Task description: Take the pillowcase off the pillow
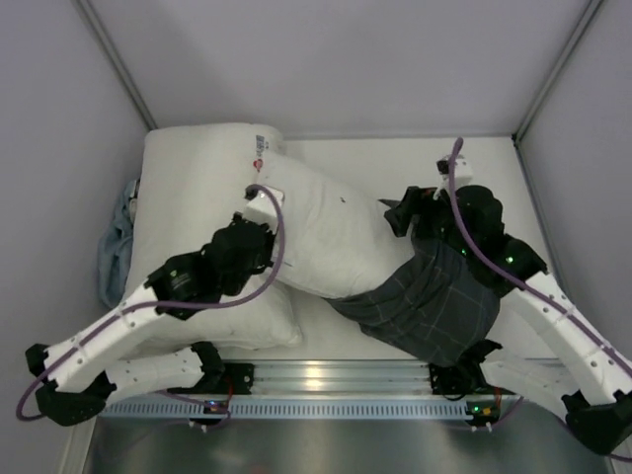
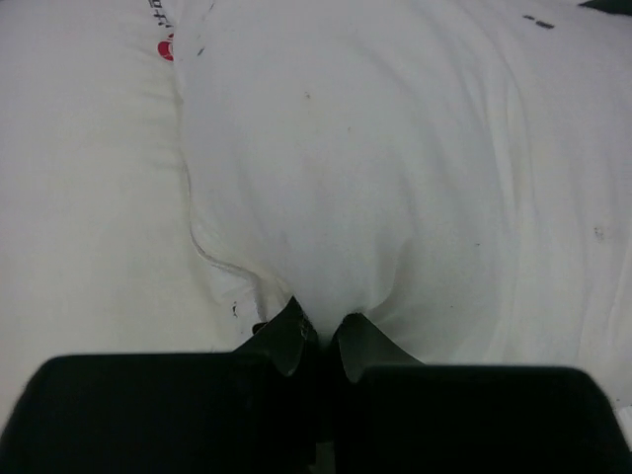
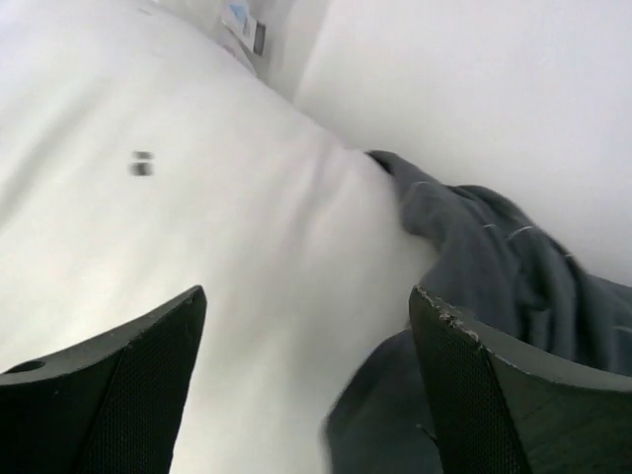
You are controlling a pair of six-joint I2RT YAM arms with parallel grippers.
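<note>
The plain white pillow (image 1: 326, 237) lies diagonally across the table, its lower right end still inside the dark grey-blue checked pillowcase (image 1: 434, 306). My left gripper (image 1: 261, 197) is shut on a pinch of the pillow's white fabric (image 2: 395, 148) at its upper left end (image 2: 324, 331). My right gripper (image 1: 400, 215) is open and empty; it hovers over the pillow (image 3: 197, 197) beside the bunched edge of the pillowcase (image 3: 494, 257). Its jaws (image 3: 306, 316) stand wide apart. The pillow's dark speck (image 3: 141, 163) and small tag (image 3: 242, 20) show in the right wrist view.
A second white pillow with a red logo (image 1: 188, 178) lies at the left, partly under the plain one; its logo also shows in the left wrist view (image 2: 165, 47). A light blue cloth (image 1: 117, 242) sits by the left wall. A metal rail (image 1: 336, 380) runs along the near edge.
</note>
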